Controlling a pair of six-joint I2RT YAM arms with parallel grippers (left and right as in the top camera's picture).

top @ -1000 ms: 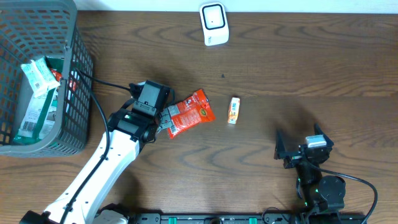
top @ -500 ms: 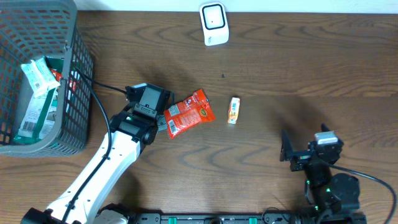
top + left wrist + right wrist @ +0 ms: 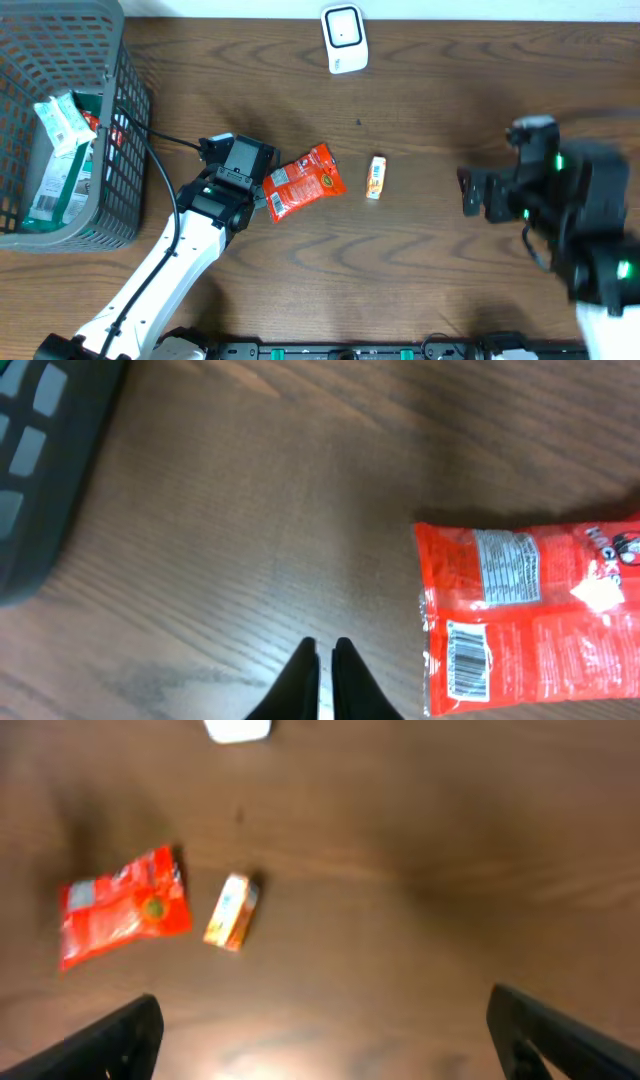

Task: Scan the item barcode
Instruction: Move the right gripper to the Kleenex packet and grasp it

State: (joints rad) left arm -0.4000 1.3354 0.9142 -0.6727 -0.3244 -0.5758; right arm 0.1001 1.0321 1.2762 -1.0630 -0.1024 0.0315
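Left gripper [image 3: 324,656]: clenched, empty, tips over bare table [image 3: 450,100], near red snack packet [image 3: 305,182] but not touching; packet flat on wood near table's middle, barcode [image 3: 463,660] face up at the end nearest those tips; right gripper [image 3: 322,1000]: spread wide, empty, well apart from packet, blurred in overhead view; small orange box [image 3: 375,177] beside packet on right arm's side, apart; white scanner [image 3: 344,38] at far edge; grey basket [image 3: 125,170] at left, holding packaged goods.
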